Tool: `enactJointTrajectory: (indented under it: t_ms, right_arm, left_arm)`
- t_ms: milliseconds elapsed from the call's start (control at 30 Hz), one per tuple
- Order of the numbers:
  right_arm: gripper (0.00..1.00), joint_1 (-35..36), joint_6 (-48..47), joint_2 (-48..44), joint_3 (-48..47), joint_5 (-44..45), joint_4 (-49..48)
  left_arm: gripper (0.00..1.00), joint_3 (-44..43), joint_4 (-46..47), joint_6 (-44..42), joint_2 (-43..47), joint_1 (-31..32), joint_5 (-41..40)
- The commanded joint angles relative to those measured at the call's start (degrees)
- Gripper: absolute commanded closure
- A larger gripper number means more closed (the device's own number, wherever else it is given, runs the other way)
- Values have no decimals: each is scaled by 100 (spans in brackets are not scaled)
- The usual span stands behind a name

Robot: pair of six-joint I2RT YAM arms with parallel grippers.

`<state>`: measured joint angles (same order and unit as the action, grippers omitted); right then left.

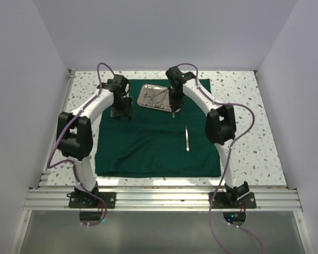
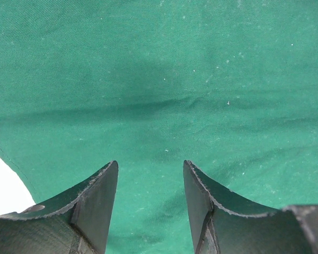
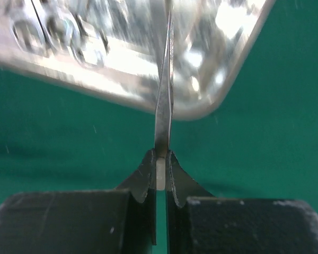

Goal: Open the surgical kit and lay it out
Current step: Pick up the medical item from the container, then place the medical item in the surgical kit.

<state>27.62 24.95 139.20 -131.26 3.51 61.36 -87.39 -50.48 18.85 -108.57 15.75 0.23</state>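
A: How is the light from above?
B: Bright and even. The white walls (image 1: 164, 32) and the speckled table (image 1: 244, 84) look pale, the green cloth (image 1: 148, 148) stays dark and flat, and shadows are faint and soft.
A: Any glare?
B: The steel tray (image 1: 155, 97) glints in the overhead view. In the right wrist view it burns out to white patches and is badly blurred. The thin instrument (image 3: 163, 106) is sharper near the right gripper (image 3: 160, 156).
A: And the left wrist view?
B: The cloth's weave is crisp, with a soft dark shadow across the middle. The left gripper (image 2: 150, 164) is slightly soft, and the white patch (image 2: 2, 190) at lower left is overexposed
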Motion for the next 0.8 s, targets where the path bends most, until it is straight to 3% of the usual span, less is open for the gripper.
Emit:
enactJointTrajectory:
  t_ms: [0,267,400,567,633,767]
  right_arm:
    - [100,-2,-8,-1251,994,10,-229]
    - [100,104,-157,-2616,4078,-464,-1072]
    - [100,130,-43,-2723,4715,-702,-1232]
    - [100,200,-25,-2520,4567,-720,-899]
    - [94,209,-69,-2555,4469,-676,-741]
    - [67,209,-165,-2783,4005,-501,-136]
  left_arm:
    - [44,-76,100,-48,12,-54,-5]
    - [44,56,196,-39,47,-54,30]
    - [44,91,214,-31,38,-54,82]
    - [44,82,196,-31,64,-54,109]
    - [44,82,188,-31,73,-54,100]
    - [45,117,196,-13,135,-46,48]
